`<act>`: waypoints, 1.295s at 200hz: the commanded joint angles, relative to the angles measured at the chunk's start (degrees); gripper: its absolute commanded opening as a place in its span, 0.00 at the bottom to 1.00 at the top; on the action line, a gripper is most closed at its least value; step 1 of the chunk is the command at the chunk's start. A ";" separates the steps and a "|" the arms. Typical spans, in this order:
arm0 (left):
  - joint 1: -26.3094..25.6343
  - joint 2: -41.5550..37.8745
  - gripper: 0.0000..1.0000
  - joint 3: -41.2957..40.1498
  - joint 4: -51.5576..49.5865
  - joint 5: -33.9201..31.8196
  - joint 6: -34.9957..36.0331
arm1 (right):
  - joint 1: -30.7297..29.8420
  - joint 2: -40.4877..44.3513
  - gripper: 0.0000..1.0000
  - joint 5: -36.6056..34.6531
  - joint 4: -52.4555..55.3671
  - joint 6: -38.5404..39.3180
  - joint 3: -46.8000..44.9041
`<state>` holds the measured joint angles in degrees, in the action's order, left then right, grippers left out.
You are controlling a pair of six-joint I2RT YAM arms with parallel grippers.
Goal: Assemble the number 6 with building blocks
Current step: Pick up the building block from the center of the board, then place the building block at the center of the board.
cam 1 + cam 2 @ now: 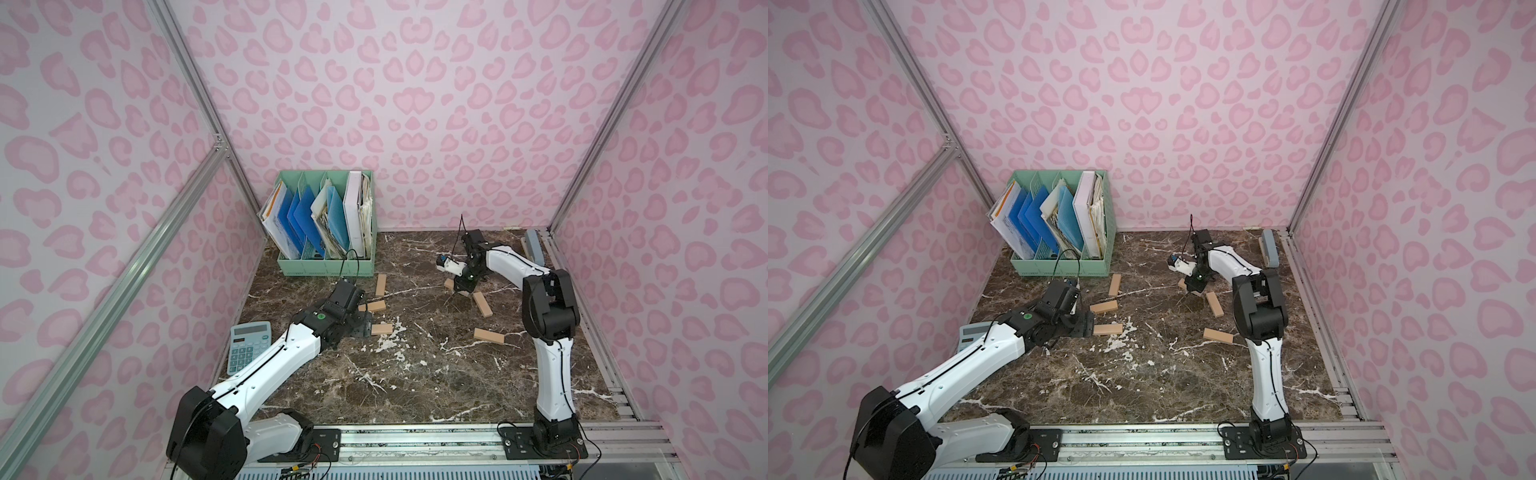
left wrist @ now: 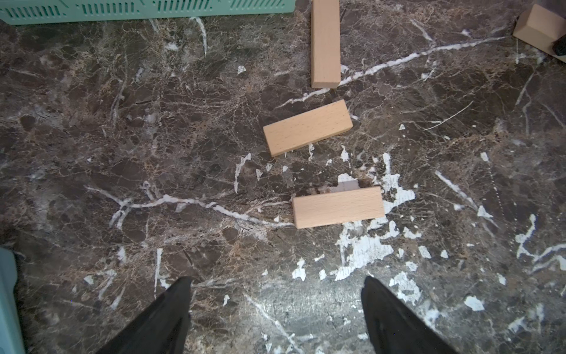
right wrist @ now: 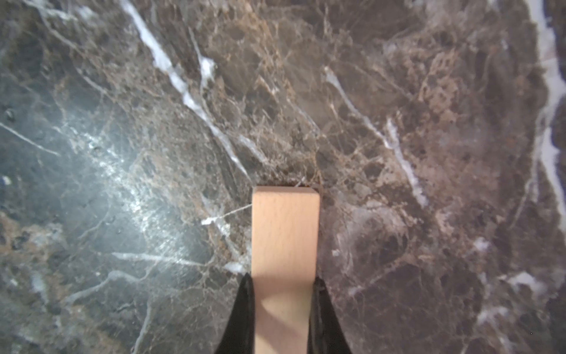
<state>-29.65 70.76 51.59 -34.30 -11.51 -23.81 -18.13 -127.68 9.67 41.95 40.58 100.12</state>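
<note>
Clamping a plank (image 3: pixel 284 233) across its width, the right gripper (image 3: pixel 281 280) is clenched on it low over the tabletop (image 3: pixel 122 153), well to the right of the file box (image 1: pixel 324 266) and a little farther forward (whether the plank rests on the tabletop or hangs just above it, I cannot tell). The left gripper (image 2: pixel 275 282) is spread wide with nothing between its fingers (image 2: pixel 171 306), hovering just in front of the box. Ahead of it three more lie flat and apart from one another. The far plank (image 2: pixel 325 43) sits just off the box's front right corner, pointing away from the box. The mid plank (image 2: pixel 307 128) lies crosswise and slightly skewed just past it. The near plank (image 2: pixel 338 207) lies crosswise, farther from the box again. Two others lie flat beyond the right gripper, farther from the box: a slanted plank (image 1: pixel 482 304) just beside that gripper and a low plank (image 1: pixel 489 335) farther forward. A calculator (image 1: pixel 249 345) lies in front of the box's left end, partly under the left arm (image 1: pixel 282 353).
</note>
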 commanded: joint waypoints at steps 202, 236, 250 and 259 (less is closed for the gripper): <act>1.65 -3.30 0.90 -1.78 -0.41 -0.97 -1.58 | -10.27 -7.31 0.13 4.72 0.93 17.99 8.01; 1.79 -3.88 0.91 -2.48 -0.35 -1.06 -1.76 | -9.26 -7.56 0.15 5.08 1.11 17.77 9.56; 1.79 -3.87 0.91 -2.52 -0.14 -0.79 -1.76 | -9.20 -7.29 0.16 4.59 0.90 17.38 9.28; 1.79 -3.76 0.91 -2.27 -0.07 -0.64 -1.68 | -9.20 -6.93 0.21 4.15 0.56 16.92 9.01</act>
<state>-27.97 67.11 49.12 -34.24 -12.21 -25.28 -27.44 -134.67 16.12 40.16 57.47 109.58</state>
